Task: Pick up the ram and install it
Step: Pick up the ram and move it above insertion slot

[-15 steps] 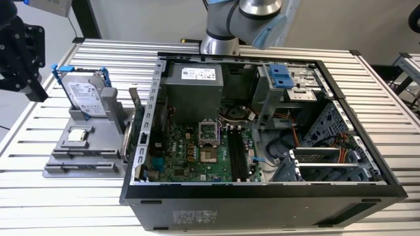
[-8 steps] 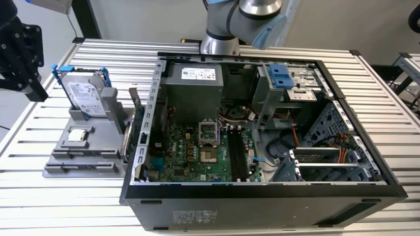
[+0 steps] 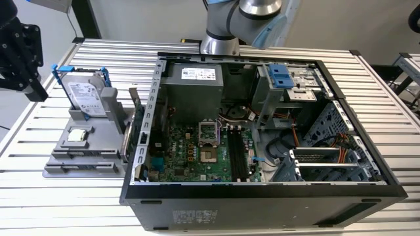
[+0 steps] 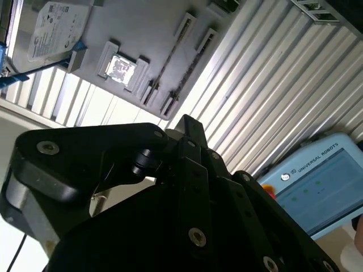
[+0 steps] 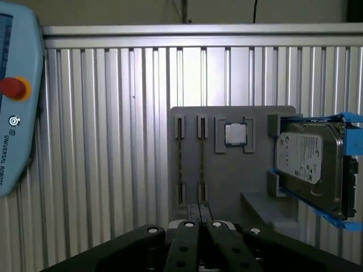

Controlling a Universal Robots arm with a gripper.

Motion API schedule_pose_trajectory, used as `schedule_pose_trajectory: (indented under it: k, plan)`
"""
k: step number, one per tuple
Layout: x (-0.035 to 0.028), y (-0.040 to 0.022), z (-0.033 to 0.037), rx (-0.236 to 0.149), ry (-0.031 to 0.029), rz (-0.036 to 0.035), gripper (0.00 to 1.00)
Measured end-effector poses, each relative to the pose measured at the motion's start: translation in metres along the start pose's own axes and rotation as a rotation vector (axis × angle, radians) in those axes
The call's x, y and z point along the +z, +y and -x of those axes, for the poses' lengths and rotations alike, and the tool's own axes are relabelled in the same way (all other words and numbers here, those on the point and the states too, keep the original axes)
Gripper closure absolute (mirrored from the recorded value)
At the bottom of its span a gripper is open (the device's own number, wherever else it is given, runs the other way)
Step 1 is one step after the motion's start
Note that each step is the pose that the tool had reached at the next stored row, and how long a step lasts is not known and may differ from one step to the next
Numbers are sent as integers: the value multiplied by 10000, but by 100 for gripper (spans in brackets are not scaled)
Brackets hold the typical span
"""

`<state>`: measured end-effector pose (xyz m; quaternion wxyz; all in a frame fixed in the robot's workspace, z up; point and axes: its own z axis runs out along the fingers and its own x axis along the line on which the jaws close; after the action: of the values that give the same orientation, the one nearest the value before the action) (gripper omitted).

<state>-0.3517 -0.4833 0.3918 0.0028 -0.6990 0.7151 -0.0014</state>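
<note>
The ram (image 5: 180, 161) stands on edge as a thin dark strip in a slot of the grey holder (image 5: 227, 187). A second strip like it (image 5: 201, 161) sits in the slot beside it. The second wrist view shows the same two strips (image 4: 168, 59). My gripper (image 5: 198, 212) hangs high above the holder, fingers shut together with nothing between them, their tips over the near ends of the two slots. In the exterior view the gripper (image 3: 33, 88) is at the far left, above the holder (image 3: 78, 147). The motherboard's black slots (image 3: 235, 152) lie inside the open computer case (image 3: 262, 191).
On the holder, a silver hard drive in a blue frame (image 5: 309, 164) stands beside a small square processor chip (image 5: 234, 134). A green card (image 3: 127, 140) stands between holder and case. A teach pendant (image 5: 14, 96) lies on the ribbed metal table (image 5: 102, 141).
</note>
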Motion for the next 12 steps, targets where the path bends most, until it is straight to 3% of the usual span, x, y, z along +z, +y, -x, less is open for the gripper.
schedule_pose_trajectory:
  k: [4,12]
  plan:
    - [0,0,2,-26,0,14,100]
    - [0,1,7,-82,3,120,100]
